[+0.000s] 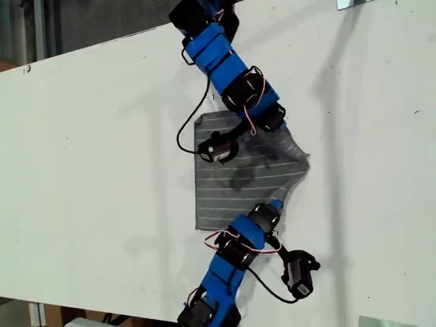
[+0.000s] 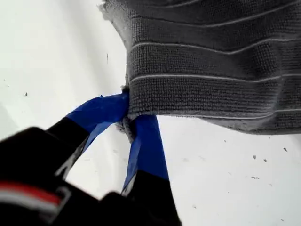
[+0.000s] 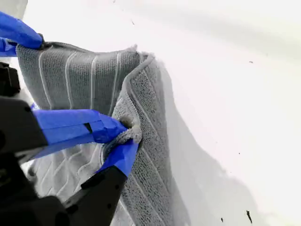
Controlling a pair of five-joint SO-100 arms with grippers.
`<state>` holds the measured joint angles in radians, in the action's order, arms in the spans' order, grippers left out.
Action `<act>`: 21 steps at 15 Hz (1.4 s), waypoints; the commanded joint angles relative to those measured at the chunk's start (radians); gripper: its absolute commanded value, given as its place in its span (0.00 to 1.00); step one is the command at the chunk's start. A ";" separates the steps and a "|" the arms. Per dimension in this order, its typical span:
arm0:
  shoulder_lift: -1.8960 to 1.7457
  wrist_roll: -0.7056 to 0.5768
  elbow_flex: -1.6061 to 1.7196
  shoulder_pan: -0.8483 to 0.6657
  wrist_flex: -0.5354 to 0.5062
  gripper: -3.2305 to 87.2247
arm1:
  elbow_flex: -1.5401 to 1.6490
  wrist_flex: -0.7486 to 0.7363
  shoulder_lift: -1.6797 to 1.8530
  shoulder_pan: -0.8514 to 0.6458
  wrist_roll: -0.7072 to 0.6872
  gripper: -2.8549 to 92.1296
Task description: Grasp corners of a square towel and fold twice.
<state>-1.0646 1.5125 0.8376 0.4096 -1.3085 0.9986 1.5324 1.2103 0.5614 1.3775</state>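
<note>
Blue-taped tips of my first gripper (image 2: 128, 123) are pinched on a hemmed corner (image 2: 125, 126) of the towel (image 2: 211, 61), the cloth hanging lifted just beyond them over the white table (image 2: 51, 61). My second gripper (image 3: 126, 140) likewise clamps another corner (image 3: 132, 132), the grey striped cloth folding up past its tips. Farther off, both arms hold the towel's raised edge toward the exterior view's right.
</note>
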 commanded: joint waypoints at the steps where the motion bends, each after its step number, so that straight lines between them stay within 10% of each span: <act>1: -0.132 -0.017 -0.020 -0.049 -0.048 0.03 | 0.008 0.032 0.140 -0.041 -0.015 0.03; 10: -0.474 -0.129 0.244 -0.408 -0.207 0.03 | 0.442 0.058 0.664 -0.528 -0.189 0.03; 16: -0.738 -0.190 0.827 -0.712 0.026 0.03 | 0.868 -0.077 0.876 -0.854 -0.293 0.03; 21: -0.746 -0.172 0.988 -0.735 0.144 0.03 | 1.069 -0.224 0.873 -0.830 -0.295 0.03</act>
<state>-1.7518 1.3269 1.8300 -0.3344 -1.1750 2.0785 1.3146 2.0494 -0.3022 1.0891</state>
